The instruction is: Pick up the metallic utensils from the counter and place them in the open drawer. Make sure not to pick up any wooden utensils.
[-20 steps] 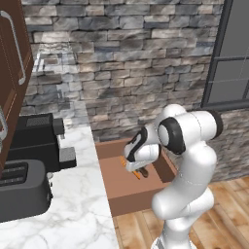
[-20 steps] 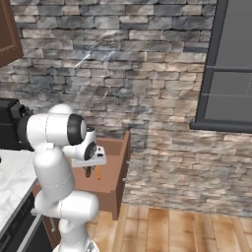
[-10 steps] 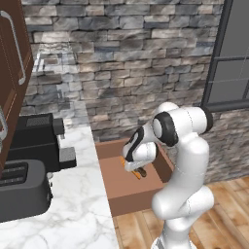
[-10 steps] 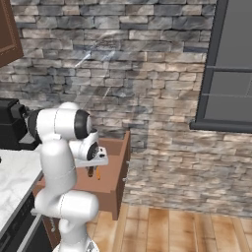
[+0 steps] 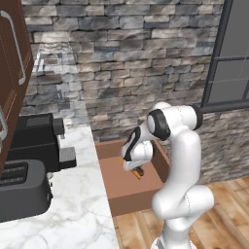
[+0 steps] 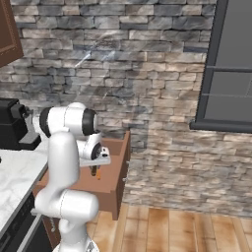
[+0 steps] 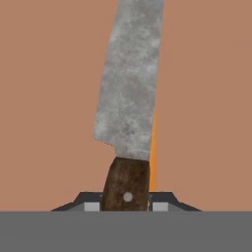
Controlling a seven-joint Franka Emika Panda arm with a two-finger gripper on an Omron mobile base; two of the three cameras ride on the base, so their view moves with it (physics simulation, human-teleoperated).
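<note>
— Where's the knife [image 7: 129, 108]?
— Clamped by its dark handle in the jaws of the gripper [image 7: 126, 203], blade pointing out over the open drawer [image 5: 127, 187] floor.
— And the orange-handled utensil [image 7: 153, 147]?
— In the drawer, showing as a thin strip just behind the blade.

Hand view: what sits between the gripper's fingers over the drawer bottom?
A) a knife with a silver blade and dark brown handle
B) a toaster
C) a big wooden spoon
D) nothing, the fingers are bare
A: the knife has its brown handle between the gripper fingertips, its blade stretching out over the drawer bottom.
</note>
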